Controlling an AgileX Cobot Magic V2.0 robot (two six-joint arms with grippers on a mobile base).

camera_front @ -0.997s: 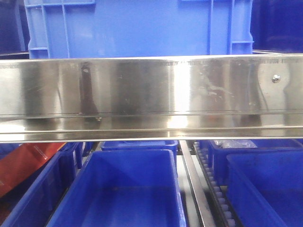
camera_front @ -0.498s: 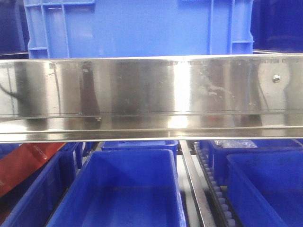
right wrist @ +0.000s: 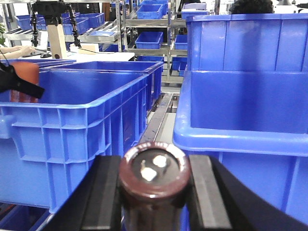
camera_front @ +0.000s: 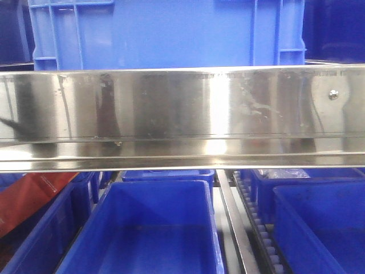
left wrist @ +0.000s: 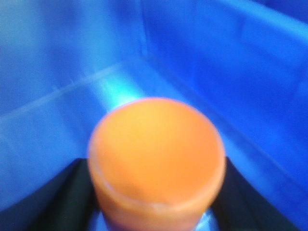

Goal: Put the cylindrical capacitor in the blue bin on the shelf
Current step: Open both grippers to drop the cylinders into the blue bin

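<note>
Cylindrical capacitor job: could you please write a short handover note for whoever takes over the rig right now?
The left tool is shut on an orange cylinder, inside a blue bin.
The right tool is shut on the cylindrical capacitor, upright, outside the bins ahead.
Done: capacitor gripped.
Left: set it in its bin on the shelf and release.

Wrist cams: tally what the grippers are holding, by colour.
Orange: 1, the orange cylinder in the left gripper
Dark brown: 1, the capacitor in the right gripper
Total: 2
</note>
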